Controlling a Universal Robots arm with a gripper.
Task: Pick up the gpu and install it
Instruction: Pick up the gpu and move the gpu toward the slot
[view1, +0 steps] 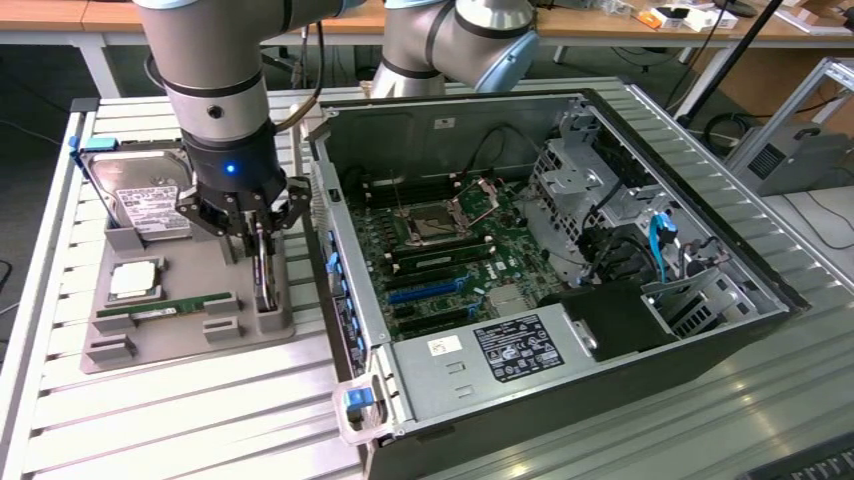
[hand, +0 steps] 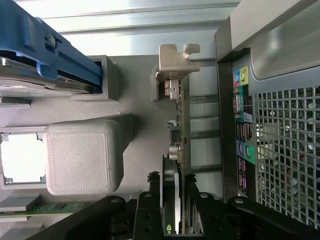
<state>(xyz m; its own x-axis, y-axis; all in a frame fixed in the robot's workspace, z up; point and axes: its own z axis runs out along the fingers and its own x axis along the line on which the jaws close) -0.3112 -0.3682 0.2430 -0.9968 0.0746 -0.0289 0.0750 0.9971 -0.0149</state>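
Green gpu (view1: 271, 285) stands edge-up in the tray (view1: 174, 345) beside the case (view1: 587, 430), gripper (view1: 262, 245) jaws slightly parted astride it.

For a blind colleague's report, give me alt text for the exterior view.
The robot arm's pincer hangs directly over the gpu, which stands on edge in a grey tray beside an open computer case. A hard drive also sits in the tray.

Illumination was bright and even, arriving from overhead. The interior of the computer case (view1: 441, 130) read darker than its surroundings. The slatted table (view1: 187, 420) beside the case carried soft glare along its ridges, and shadows on the gray tray (view1: 187, 345) beside the case were faint and soft-edged. In the wrist view, table slats (hand: 150, 20) beyond the case (hand: 280, 150) were washed out to near white.
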